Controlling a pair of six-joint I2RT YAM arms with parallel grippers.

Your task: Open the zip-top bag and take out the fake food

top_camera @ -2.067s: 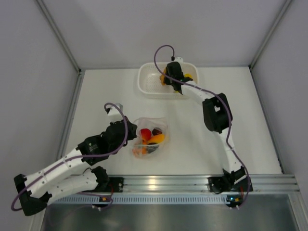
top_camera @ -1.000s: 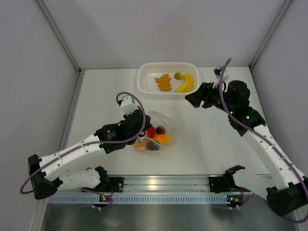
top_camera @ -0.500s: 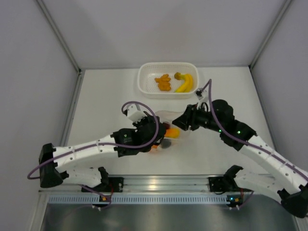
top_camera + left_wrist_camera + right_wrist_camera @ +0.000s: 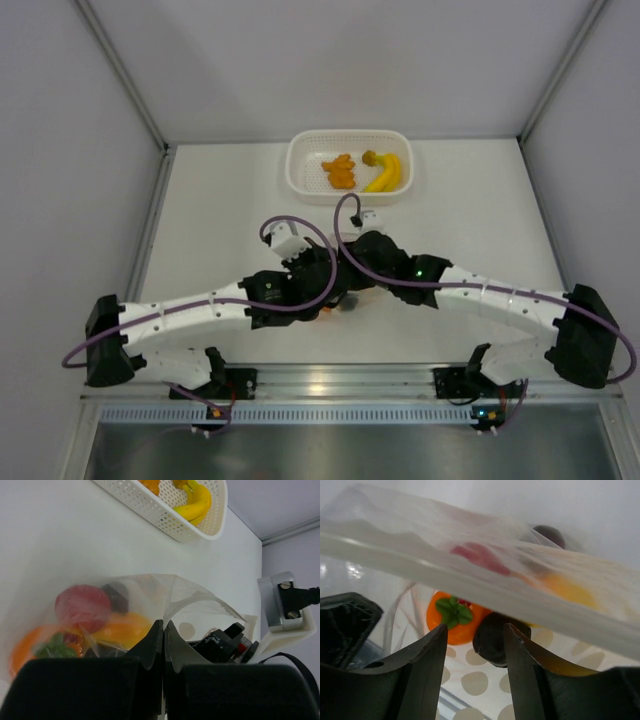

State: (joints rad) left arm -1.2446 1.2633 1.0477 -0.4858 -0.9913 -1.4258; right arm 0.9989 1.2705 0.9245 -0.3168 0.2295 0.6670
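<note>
Mid-table, left arm (image 4: 190, 305) outstretched; left end effector (image 4: 163, 626) pinching zip-top bag (image 4: 192, 600)

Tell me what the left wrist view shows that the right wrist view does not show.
Only the left wrist view: the white basket with the banana, and the left gripper shut on the zip-top bag. Only the right wrist view: the right gripper, jaws apart, before the dark purple piece. Both: the bag, the red fruit, the leafed orange.
</note>
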